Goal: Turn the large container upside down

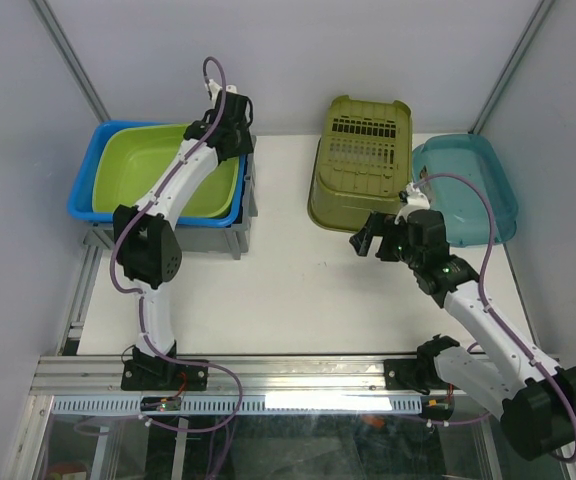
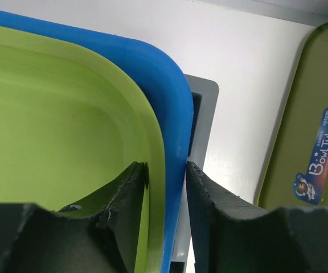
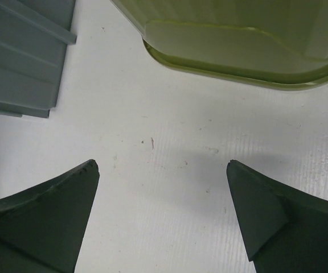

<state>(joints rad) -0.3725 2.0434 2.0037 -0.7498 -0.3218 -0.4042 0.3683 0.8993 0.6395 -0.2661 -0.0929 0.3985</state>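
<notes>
Presently shows left gripper (image 2: 163, 173) clamped across nested rims of lime-green plastic tub (image 2: 67, 114) and bright blue rectangular plastic tub (image 2: 152, 74); large dark-grey ribbed plastic crate (image 2: 204, 108) directly beneath, long axis leftward; right gripper (image 3: 163, 170) spread apart, farther off.

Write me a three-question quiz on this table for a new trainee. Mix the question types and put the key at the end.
1. True or false: the grey crate is already upside down.
2. Which one sits directly inside the blue tub? A: the olive basket. B: the green tub. C: the teal tub.
3. Fill in the blank: the right gripper hangs over bare table with its jaws ____.

Key: 1 false, it stands rim up with the tubs stacked in it. 2 B. 3 open.
</notes>
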